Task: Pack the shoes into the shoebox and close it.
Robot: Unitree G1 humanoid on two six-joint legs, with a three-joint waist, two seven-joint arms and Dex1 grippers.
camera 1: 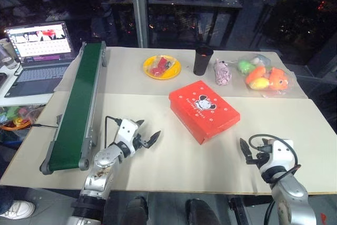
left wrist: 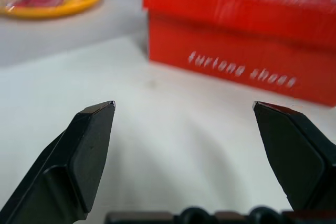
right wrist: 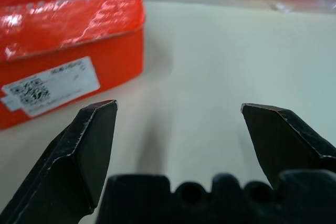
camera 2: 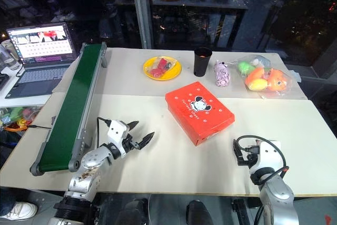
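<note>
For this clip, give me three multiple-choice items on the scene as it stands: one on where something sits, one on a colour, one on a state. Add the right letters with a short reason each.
1. Where is the black cup?
A. Between the yellow plate and the pink plush toy
B. On the green conveyor
C. On top of the shoebox

2. What colour is the shoebox?
A. Blue
B. Red-orange
C. White

3. How is the shoebox lid?
A. Standing wide open
B. Lying off to one side
C. Shut

Answers:
1. A: the cup stands at the far side of the table, plate on one side, toy on the other.
2. B: the eye views and both wrist views show red-orange walls and lid.
3. C: the lid lies flat on the box, cartoon face up, while the left hand and the right hand are open and apart from it.
</note>
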